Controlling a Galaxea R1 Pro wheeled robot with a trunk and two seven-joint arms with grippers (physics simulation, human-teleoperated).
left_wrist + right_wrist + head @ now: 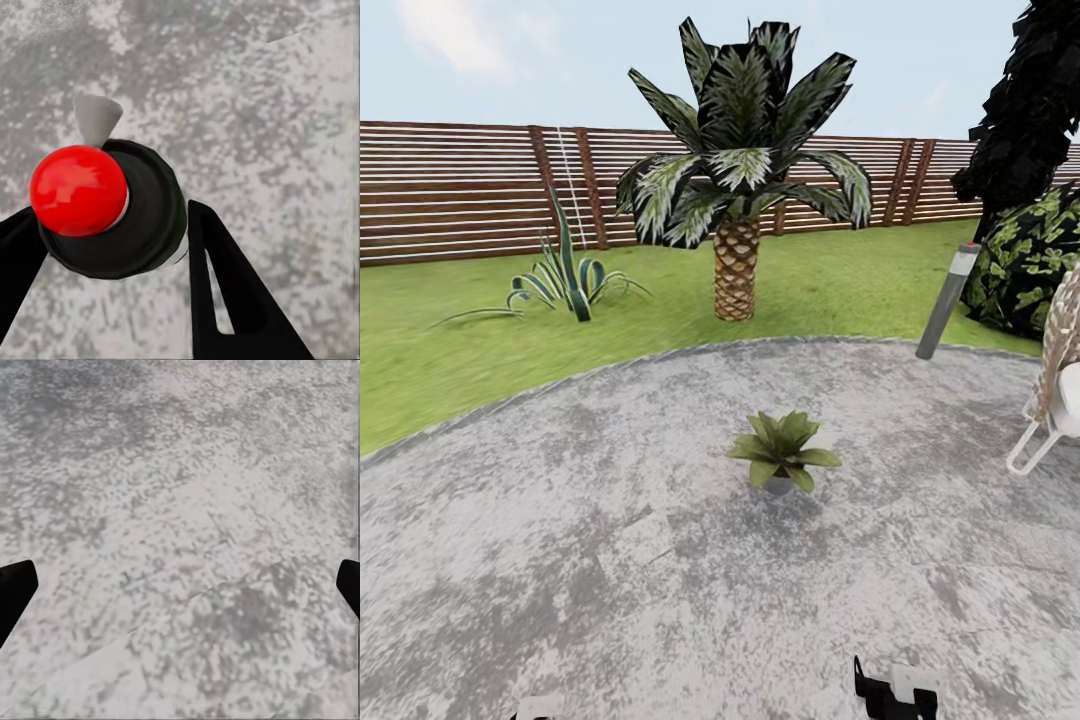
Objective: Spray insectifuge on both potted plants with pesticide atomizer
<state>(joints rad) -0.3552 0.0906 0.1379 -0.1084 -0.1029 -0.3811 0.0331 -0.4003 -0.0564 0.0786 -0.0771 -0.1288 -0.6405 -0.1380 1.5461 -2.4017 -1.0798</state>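
Note:
In the left wrist view my left gripper (112, 232) is shut on the pesticide atomizer (127, 217), a dark round bottle seen from above with a red ball top and a pale grey nozzle, held over the grey paving. One potted plant (782, 452), a low rosette of broad green leaves in a small grey pot, stands on the paving in the middle of the head view, some way ahead of both arms. My right gripper (180, 585) is open over bare paving, with only its dark fingertips (15, 592) showing at the sides. Its wrist (895, 690) peeks in at the head view's lower edge.
A scaly-trunked palm (736, 200) and a spiky agave (565, 275) grow on the lawn behind the paving, before the slat fence (460, 190). A grey bollard lamp (948, 300), a dark bush (1030, 260) and a white chair (1055, 400) stand at the right.

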